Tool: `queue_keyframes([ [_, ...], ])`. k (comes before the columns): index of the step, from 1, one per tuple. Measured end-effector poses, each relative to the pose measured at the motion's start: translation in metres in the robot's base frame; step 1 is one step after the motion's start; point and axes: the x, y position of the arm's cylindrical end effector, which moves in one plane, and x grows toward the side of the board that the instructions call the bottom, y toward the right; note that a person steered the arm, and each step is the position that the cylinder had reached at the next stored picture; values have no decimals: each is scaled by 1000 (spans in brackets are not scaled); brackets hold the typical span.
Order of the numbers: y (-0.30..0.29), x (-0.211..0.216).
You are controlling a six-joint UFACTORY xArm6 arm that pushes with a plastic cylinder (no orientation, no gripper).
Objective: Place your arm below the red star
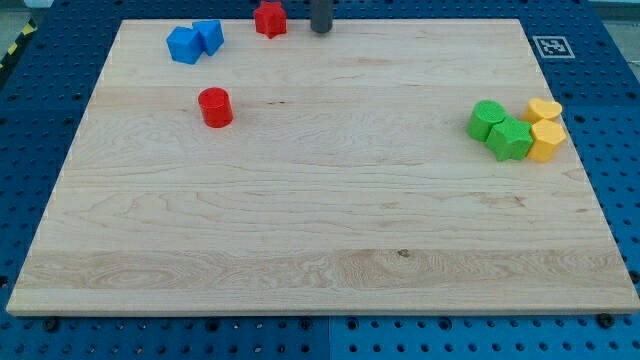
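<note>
— Up at the far edge of the wooden board (320, 240), what is showing?

— My tip (321, 31) is moving there, a dark rod coming down from beyond the top of the frame. It is carrying nothing, and it is touching no block. The red star (270, 19) is sitting just to its left, near it but apart, also right at the far edge.

— So the tip is beside the star?

— Yes, to the star's right and level with it, not on its near side.

— What is lying further left?

— Two blue blocks are sitting close together at the far left corner: one (184, 45) on the left, the other (209, 35) touching it on the right. Their exact shapes are hard to make out. Nearer than those, a red cylinder (214, 107) is standing alone, well apart from the star.

— And over on the right?

— A cluster is sitting by the right edge: a green cylinder (487, 119), a green block (511, 139) touching it, and two yellow blocks, one farther (545, 109) and one nearer (547, 140), pressing against the green ones.
</note>
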Motion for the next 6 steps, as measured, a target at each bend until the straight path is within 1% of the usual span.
queue_keyframes([
  [3,-12,0],
  [6,-27,48],
])
